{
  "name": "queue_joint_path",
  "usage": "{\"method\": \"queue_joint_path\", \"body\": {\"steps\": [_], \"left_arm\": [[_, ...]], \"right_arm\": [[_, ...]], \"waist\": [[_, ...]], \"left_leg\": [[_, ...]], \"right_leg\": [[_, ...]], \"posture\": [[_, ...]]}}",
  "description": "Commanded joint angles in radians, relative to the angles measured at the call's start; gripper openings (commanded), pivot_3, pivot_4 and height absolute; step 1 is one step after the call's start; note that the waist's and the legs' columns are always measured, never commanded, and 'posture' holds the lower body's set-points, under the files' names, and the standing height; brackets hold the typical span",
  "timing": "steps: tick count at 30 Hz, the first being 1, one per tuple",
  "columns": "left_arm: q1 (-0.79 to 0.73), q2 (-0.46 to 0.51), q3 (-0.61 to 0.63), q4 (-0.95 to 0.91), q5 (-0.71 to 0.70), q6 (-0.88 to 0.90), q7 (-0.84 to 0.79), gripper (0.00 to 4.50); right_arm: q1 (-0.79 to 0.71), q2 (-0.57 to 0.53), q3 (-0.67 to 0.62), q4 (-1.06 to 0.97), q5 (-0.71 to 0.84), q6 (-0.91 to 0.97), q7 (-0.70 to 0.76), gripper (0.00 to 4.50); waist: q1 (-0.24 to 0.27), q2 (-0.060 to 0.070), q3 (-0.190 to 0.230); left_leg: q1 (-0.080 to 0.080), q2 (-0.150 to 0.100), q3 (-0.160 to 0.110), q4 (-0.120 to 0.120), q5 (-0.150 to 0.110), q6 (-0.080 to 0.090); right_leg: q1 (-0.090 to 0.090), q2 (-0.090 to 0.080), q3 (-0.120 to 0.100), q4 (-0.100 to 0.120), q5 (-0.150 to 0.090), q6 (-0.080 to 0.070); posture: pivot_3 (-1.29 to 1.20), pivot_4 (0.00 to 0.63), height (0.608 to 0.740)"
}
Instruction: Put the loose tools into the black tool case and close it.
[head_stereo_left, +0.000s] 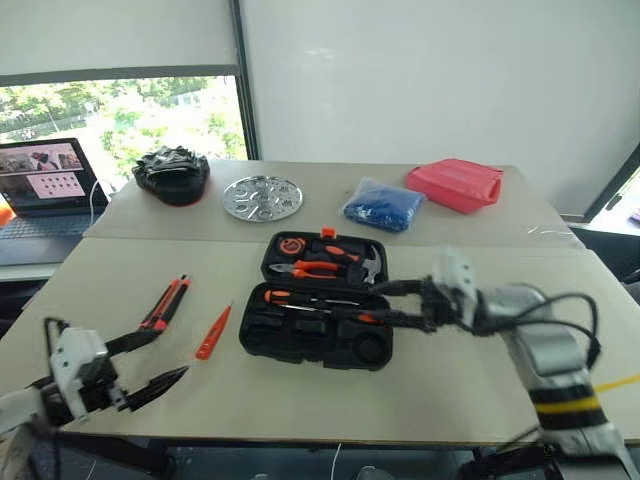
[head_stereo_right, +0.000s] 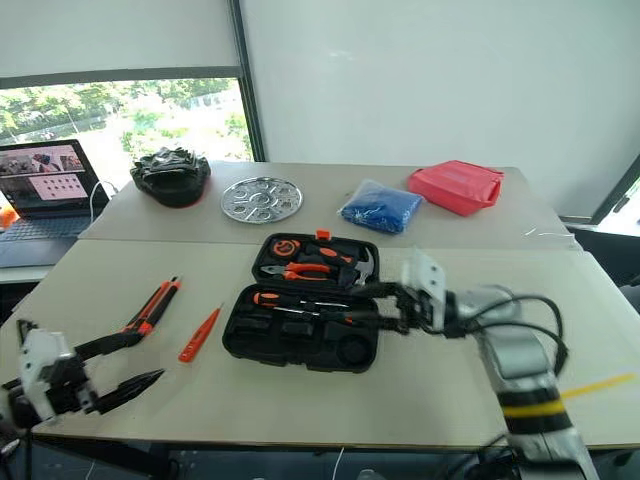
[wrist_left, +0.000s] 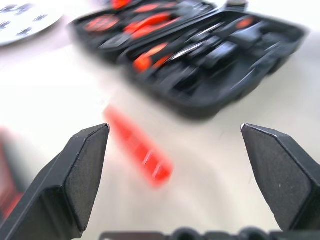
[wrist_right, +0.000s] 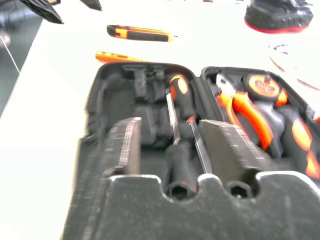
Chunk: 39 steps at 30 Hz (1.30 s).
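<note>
Now you see the tool case (head_stereo_left: 318, 310) open near the middle of the table (head_stereo_left: 480, 385), its lid lying flat toward the far edge, so the recesses face up for loading. 2 screwdrivers (wrist_right: 180, 125) lie in the near half, their long axes along the case, one handle toward the left edge, the other toward the right. The right gripper (head_stereo_left: 400, 303) hangs over them with fingers apart and nothing between, which looks like a release. The knife (head_stereo_left: 165, 303) and the slim tester (head_stereo_left: 213, 332) wait near the left edge, both slanting from near-left to far-right. The left gripper (head_stereo_left: 160, 360), jaws wide and empty, points at the tester, probably next.
</note>
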<state>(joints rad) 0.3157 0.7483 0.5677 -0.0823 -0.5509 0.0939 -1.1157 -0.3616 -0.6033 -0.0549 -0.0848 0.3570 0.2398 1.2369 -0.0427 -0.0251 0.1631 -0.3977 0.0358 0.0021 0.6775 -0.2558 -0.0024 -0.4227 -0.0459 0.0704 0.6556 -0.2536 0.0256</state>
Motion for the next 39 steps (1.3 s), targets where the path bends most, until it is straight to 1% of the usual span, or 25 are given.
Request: {"method": "queue_joint_path", "body": {"steps": [1, 2, 3, 4, 5, 8, 9, 11, 13, 14, 16, 19, 21, 24, 27, 28, 31, 32, 33, 34, 35, 37, 38, 39], "left_arm": [[0.081, -0.026, 0.119, 0.043, -0.012, -0.024, 0.021, 4.5], [0.104, -0.037, 0.141, 0.055, -0.016, -0.017, 0.032, 4.5], [0.126, -0.046, 0.158, 0.065, -0.008, -0.018, 0.049, 4.5], [0.14, -0.055, 0.17, 0.068, -0.005, -0.011, 0.068, 4.5], [0.151, -0.06, 0.177, 0.065, -0.005, 0.0, 0.084, 4.5], [0.169, -0.064, 0.17, 0.01, -0.021, 0.046, 0.113, 4.5], [0.164, -0.06, 0.159, -0.025, -0.025, 0.077, 0.138, 4.5], [0.152, -0.04, 0.132, -0.106, -0.054, 0.193, 0.195, 4.5], [0.116, -0.006, 0.1, -0.204, -0.118, 0.365, 0.272, 4.5], [0.095, 0.013, 0.078, -0.243, -0.126, 0.423, 0.304, 4.5], [-0.009, 0.052, 0.002, -0.313, -0.142, 0.557, 0.403, 4.5], [-0.192, 0.094, -0.133, -0.363, -0.118, 0.744, 0.552, 4.5], [-0.332, 0.085, -0.231, -0.358, -0.084, 0.876, 0.662, 4.5], [-0.489, 0.037, -0.337, -0.302, -0.048, 0.998, 0.76, 4.5], [-0.565, 0.021, -0.4, -0.249, -0.008, 1.084, 0.809, 4.5], [-0.578, 0.026, -0.424, -0.236, -0.001, 1.093, 0.8, 4.5], [-0.619, 0.02, -0.47, -0.206, 0.005, 1.131, 0.781, 3.8], [-0.625, 0.02, -0.478, -0.202, 0.011, 1.141, 0.778, 3.4], [-0.627, 0.026, -0.485, -0.199, 0.015, 1.148, 0.769, 3.13], [-0.629, 0.029, -0.488, -0.197, 0.017, 1.153, 0.763, 2.56], [-0.627, 0.025, -0.479, -0.194, 0.013, 1.154, 0.755, 2.37], [-0.624, 0.019, -0.453, -0.183, 0.015, 1.114, 0.736, 1.62], [-0.626, 0.017, -0.436, -0.174, 0.012, 1.101, 0.724, 1.34], [-0.629, 0.02, -0.422, -0.167, 0.011, 1.05, 0.692, 1.0]], "right_arm": [[0.129, 0.014, -0.139, -0.073, 0.152, -0.135, 0.069, 3.99], [0.174, 0.023, -0.16, -0.075, 0.158, -0.187, 0.075, 4.22], [0.215, 0.025, -0.177, -0.086, 0.174, -0.198, 0.073, 4.45], [0.248, 0.023, -0.189, -0.101, 0.176, -0.196, 0.057, 4.45], [0.279, 0.023, -0.206, -0.12, 0.22, -0.179, 0.065, 4.45], [0.34, 0.027, -0.219, -0.122, 0.214, -0.272, 0.094, 4.45], [0.357, 0.027, -0.217, -0.121, 0.201, -0.302, 0.097, 4.45], [0.374, 0.025, -0.211, -0.13, 0.206, -0.309, 0.093, 4.45], [0.367, 0.024, -0.201, -0.146, 0.21, -0.316, 0.08, 4.45], [0.361, 0.022, -0.194, -0.155, 0.213, -0.31, 0.072, 4.45], [0.34, 0.019, -0.175, -0.171, 0.214, -0.302, 0.062, 4.45], [0.312, 0.016, -0.145, -0.186, 0.21, -0.293, 0.05, 4.45], [0.297, 0.017, -0.124, -0.197, 0.207, -0.285, 0.036, 4.45], [0.278, 0.017, -0.096, -0.212, 0.206, -0.275, 0.019, 4.45], [0.268, 0.015, -0.08, -0.222, 0.204, -0.27, 0.004, 4.45], [0.267, 0.013, -0.076, -0.225, 0.204, -0.269, 0.0, 4.45], [0.265, 0.006, -0.07, -0.232, 0.204, -0.267, -0.011, 4.5], [0.265, 0.003, -0.07, -0.236, 0.204, -0.266, -0.015, 4.5], [0.267, 0.001, -0.071, -0.24, 0.204, -0.265, -0.022, 4.5], [0.268, -0.001, -0.072, -0.243, 0.204, -0.264, -0.027, 4.5], [0.272, -0.003, -0.075, -0.247, 0.202, -0.265, -0.034, 4.5], [0.278, -0.007, -0.079, -0.254, 0.199, -0.268, -0.047, 4.5], [0.281, -0.009, -0.081, -0.256, 0.197, -0.271, -0.052, 4.5], [0.284, -0.011, -0.082, -0.259, 0.196, -0.273, -0.058, 4.5]], "waist": [[0.0, 0.0, 0.0], [0.0, 0.0, 0.0], [0.0, 0.0, 0.0], [-0.001, -0.001, 0.0], [-0.002, -0.001, 0.0], [-0.001, -0.002, 0.001], [0.0, -0.002, 0.001], [0.004, -0.004, 0.002], [0.006, -0.005, 0.002], [0.006, -0.005, 0.002], [0.007, -0.005, 0.002], [0.006, -0.004, 0.002], [0.006, -0.004, 0.002], [0.001, -0.004, 0.002], [-0.003, -0.005, 0.003], [-0.004, -0.005, 0.003], [0.002, -0.005, 0.003], [0.003, -0.005, 0.003], [0.004, -0.005, 0.003], [0.005, -0.005, 0.003], [0.005, -0.005, 0.003], [0.005, -0.005, 0.003], [0.006, -0.005, 0.003], [0.006, -0.005, 0.003]], "left_leg": [[0.0, 0.0, 0.001, 0.0, 0.0, 0.0], [0.002, 0.001, 0.002, 0.001, 0.0, 0.0], [0.003, 0.0, 0.003, 0.0, 0.0, 0.0], [0.004, 0.001, 0.003, 0.0, 0.0, 0.0], [0.005, 0.001, 0.004, 0.0, 0.0, 0.0], [0.006, 0.001, 0.004, 0.001, 0.0, 0.0], [0.008, 0.001, 0.005, 0.001, 0.001, -0.001], [0.01, 0.001, 0.004, 0.001, 0.001, -0.001], [0.016, 0.002, 0.003, 0.001, 0.001, -0.001], [0.016, 0.002, 0.004, 0.001, 0.001, -0.001], [0.016, 0.002, 0.003, 0.001, 0.001, -0.001], [0.017, 0.001, 0.002, 0.001, 0.001, -0.001], [0.016, 0.0, 0.002, 0.0, 0.001, -0.001], [0.015, -0.001, 0.0, 0.0, 0.0, -0.001], [0.014, -0.001, -0.001, -0.001, -0.001, -0.003], [0.014, -0.001, -0.002, -0.002, -0.001, -0.003], [0.011, -0.002, -0.002, -0.002, -0.001, -0.003], [0.011, -0.002, -0.002, -0.002, -0.001, -0.003], [0.012, -0.002, -0.002, -0.002, -0.001, -0.003], [0.012, -0.002, -0.001, -0.001, -0.001, -0.003], [0.012, -0.002, -0.001, -0.001, -0.001, -0.003], [0.013, -0.002, -0.001, -0.001, -0.001, -0.003], [0.014, -0.002, -0.001, -0.001, -0.001, -0.003], [0.013, -0.002, -0.001, -0.001, -0.001, -0.003]], "right_leg": [[0.001, 0.0, 0.0, 0.0, 0.0, 0.0], [0.003, 0.001, 0.0, 0.0, 0.0, 0.0], [0.003, 0.001, 0.0, 0.0, 0.0, 0.0], [0.004, 0.001, 0.0, 0.0, 0.0, 0.0], [0.005, 0.001, 0.0, 0.0, -0.001, 0.0], [0.006, 0.001, 0.001, 0.001, -0.001, 0.001], [0.006, 0.001, 0.001, 0.001, -0.004, 0.005], [0.01, 0.002, 0.001, 0.001, -0.005, 0.006], [0.017, 0.002, 0.0, 0.0, -0.006, 0.007], [0.017, 0.002, 0.0, 0.0, -0.007, 0.007], [0.017, 0.002, 0.001, 0.0, -0.007, 0.007], [0.017, 0.002, 0.001, 0.001, -0.006, 0.007], [0.017, 0.002, 0.001, 0.001, -0.006, 0.006], [0.017, 0.002, 0.001, 0.0, -0.003, 0.001], [0.015, 0.002, 0.001, 0.0, -0.003, 0.001], [0.015, 0.002, 0.001, 0.0, -0.003, 0.001], [0.012, 0.002, 0.001, 0.001, -0.003, 0.001], [0.013, 0.002, 0.001, 0.0, -0.003, 0.001], [0.013, 0.001, 0.001, 0.001, -0.003, 0.001], [0.014, 0.001, 0.001, 0.0, -0.003, 0.001], [0.014, 0.001, 0.001, 0.0, -0.003, 0.001], [0.015, 0.001, 0.001, 0.0, -0.003, 0.001], [0.015, 0.001, 0.001, 0.0, -0.003, 0.001], [0.015, 0.001, 0.001, 0.0, -0.003, 0.001]], "posture": [[0.0, 0.15, 0.74], [0.0, 0.15, 0.74], [0.0, 0.15, 0.74], [0.0, 0.15, 0.74], [0.0, 0.15, 0.74], [0.0, 0.15, 0.74], [0.0, 0.15, 0.74], [0.0, 0.15, 0.74], [0.0, 0.15, 0.74], [0.0, 0.15, 0.74], [0.0, 0.15, 0.74], [0.0, 0.15, 0.74], [0.0, 0.15, 0.74], [0.0, 0.15, 0.74], [0.0, 0.15, 0.74], [0.0, 0.15, 0.74], [0.0, 0.15, 0.74], [0.0, 0.15, 0.74], [0.0, 0.15, 0.74], [0.0, 0.15, 0.74], [0.0, 0.15, 0.74], [0.0, 0.15, 0.74], [0.0, 0.15, 0.74], [0.0, 0.15, 0.74]]}}
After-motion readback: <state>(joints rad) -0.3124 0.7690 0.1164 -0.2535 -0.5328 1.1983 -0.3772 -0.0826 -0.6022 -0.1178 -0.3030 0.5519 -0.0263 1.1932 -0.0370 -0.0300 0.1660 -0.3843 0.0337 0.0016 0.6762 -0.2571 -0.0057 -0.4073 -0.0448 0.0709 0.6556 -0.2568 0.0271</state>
